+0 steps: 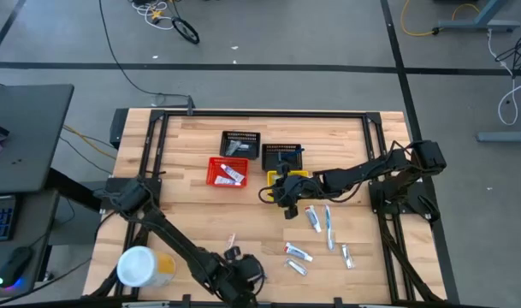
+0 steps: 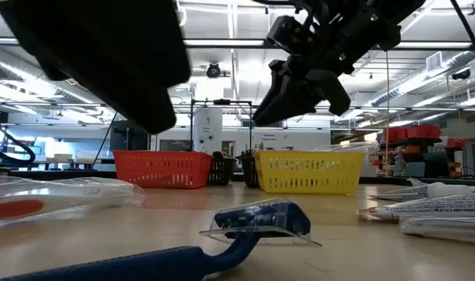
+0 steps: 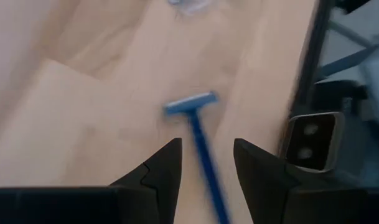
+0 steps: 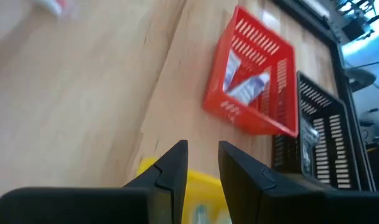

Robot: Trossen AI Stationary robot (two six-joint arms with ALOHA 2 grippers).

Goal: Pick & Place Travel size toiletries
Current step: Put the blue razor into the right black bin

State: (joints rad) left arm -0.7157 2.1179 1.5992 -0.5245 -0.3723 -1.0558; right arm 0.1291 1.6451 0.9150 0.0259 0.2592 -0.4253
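A dark blue razor (image 3: 198,134) lies flat on the wooden table near its front edge, and it shows close up in the low view (image 2: 253,222). My left gripper (image 3: 206,163) is open above it, one finger on each side of the razor's handle, with a gap to it. It also shows in the high view (image 1: 236,261). My right gripper (image 1: 286,204) hangs at the near side of the yellow basket (image 1: 287,177), narrowly open and empty (image 4: 203,163). Several white tubes and toothbrushes (image 1: 322,224) lie on the table's right half.
A red basket (image 1: 227,172) holding white tubes (image 4: 246,87) and two black baskets (image 1: 240,144) stand at the table's middle back. A large white-and-yellow canister (image 1: 142,267) stands at the front left corner. A clear packet with a red mark (image 2: 34,204) lies near the razor.
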